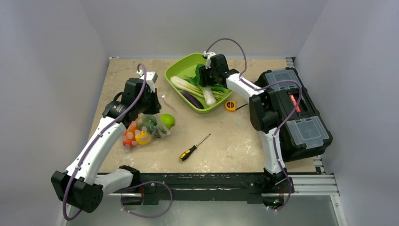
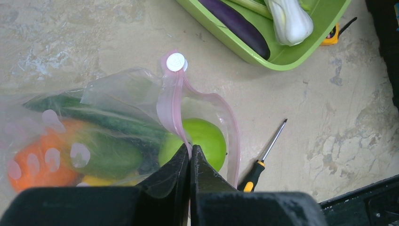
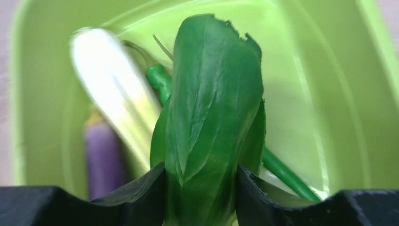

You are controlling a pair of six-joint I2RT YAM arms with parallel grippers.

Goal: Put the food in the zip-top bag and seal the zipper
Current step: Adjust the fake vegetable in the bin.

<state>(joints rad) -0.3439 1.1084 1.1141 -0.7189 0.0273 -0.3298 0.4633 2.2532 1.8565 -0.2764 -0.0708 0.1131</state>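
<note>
- Lifting the leafy green (image 3: 211, 108) out of the tray (image 3: 339, 117) and carrying it to the bag (image 2: 117, 89) looks like the step in hand.
- The right pincer (image 3: 200, 165) is clamped on the leaf, one finger against each side, at the lower middle of its wrist view.
- A soft leaf can slip or tear, so I would raise it straight up and slowly. That way it clears the aubergine (image 3: 101, 160) and the white stalk (image 3: 113, 103) lying beside it.
- The bag lies on the surface (image 1: 226, 136) at centre left of the overhead view, well apart from the tray. An apple (image 2: 202, 141), a cucumber (image 2: 94, 117) and orange pieces are inside it.
- The left pincer (image 2: 190, 153) is closed together on the zipper (image 2: 171, 103), pinching the pink strip just above the apple.
- The mouth looks narrow, so holding that edge up and taut should give the leaf an easier way in.
- The left arm runs from the lower left corner up to the bag, with its wrist tipped down over the mouth.
- The right arm rises from the lower right, bends beside the toolbox (image 1: 301, 113) and reaches left over the tray, wrist pitched downward.
- The screwdriver (image 1: 194, 147) lies in front of the tray and right of the bag, clear of the likely path of the carry.
</note>
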